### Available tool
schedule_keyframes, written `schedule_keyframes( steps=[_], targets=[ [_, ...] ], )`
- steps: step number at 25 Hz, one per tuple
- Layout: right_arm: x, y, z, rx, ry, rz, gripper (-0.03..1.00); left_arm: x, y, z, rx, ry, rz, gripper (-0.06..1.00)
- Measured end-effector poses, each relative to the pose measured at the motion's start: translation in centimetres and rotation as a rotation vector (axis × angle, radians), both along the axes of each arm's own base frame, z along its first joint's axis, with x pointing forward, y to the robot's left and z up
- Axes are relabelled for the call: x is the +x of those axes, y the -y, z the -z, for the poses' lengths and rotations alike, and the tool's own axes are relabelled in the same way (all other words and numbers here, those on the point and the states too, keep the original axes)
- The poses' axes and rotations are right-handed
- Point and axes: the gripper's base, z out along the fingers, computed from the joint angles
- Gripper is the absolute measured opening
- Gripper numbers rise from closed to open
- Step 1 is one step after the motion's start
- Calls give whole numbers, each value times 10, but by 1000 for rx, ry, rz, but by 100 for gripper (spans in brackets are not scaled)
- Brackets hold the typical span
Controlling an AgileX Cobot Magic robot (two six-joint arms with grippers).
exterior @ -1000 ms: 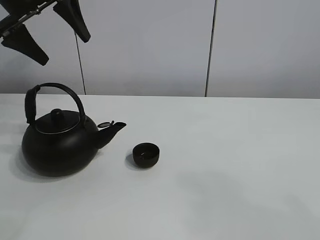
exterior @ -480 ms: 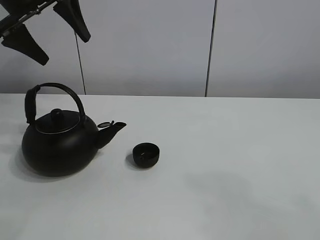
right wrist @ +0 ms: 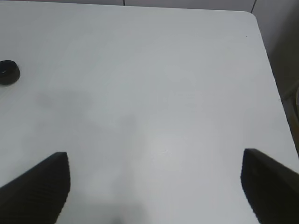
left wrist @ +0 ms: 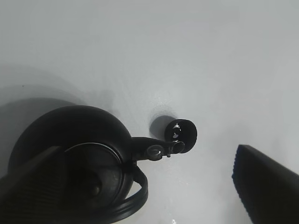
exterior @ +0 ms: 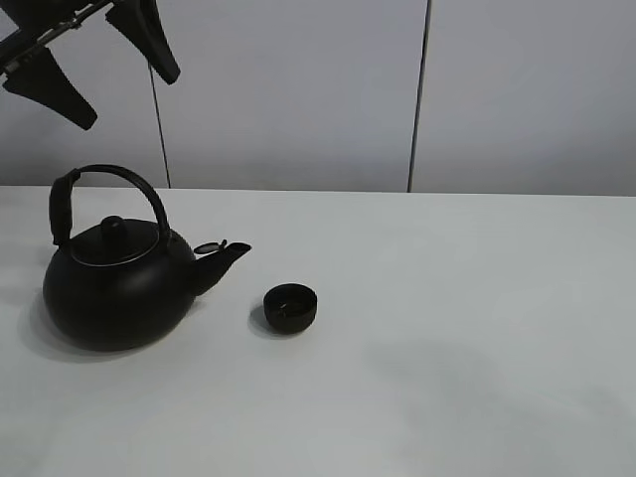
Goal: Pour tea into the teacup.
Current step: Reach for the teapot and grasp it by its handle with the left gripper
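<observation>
Looking down from the high camera, we have the left gripper (exterior: 129,97) up in the air above the kettle (exterior: 114,288), well clear of it; its jaws stand spread wide with nothing between them. Over to the kettle itself: big, round and black, sitting upright on the white table (exterior: 467,328), its arched handle (exterior: 119,177) raised and its spout (exterior: 227,260) aimed toward the teacup (exterior: 291,307). That tiny black cup sits on the table just beside the spout tip, close but not touching; it stands upright with its mouth facing up. From the left wrist camera we look straight down on kettle and cup side by side. The right gripper (right wrist: 154,156) shows only in its own wrist view; its jaws are parted wide too, empty, hanging over bare tabletop; the teacup appears at the very edge of that picture, well apart from the gripper. A plain pale wall (exterior: 298,89) closes the scene behind the table.
</observation>
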Motion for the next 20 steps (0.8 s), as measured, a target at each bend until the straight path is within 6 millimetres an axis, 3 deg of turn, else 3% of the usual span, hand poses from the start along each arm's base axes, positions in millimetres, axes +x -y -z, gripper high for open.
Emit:
schedule_keyframes(
  steps=[9,12,17,20],
  targets=[
    [0,0,0,0,1,0,68,-4,-1,-8,34,25,7,70],
    [0,0,0,1,1,0,68,-21,-1,-45,153,176,26,70],
    [0,0,0,1,1,0,68,-85,7,-138,287,571,51,70],
    [0,0,0,1,1,0,68,-116,12,-141,288,696,62,70]
  ],
)
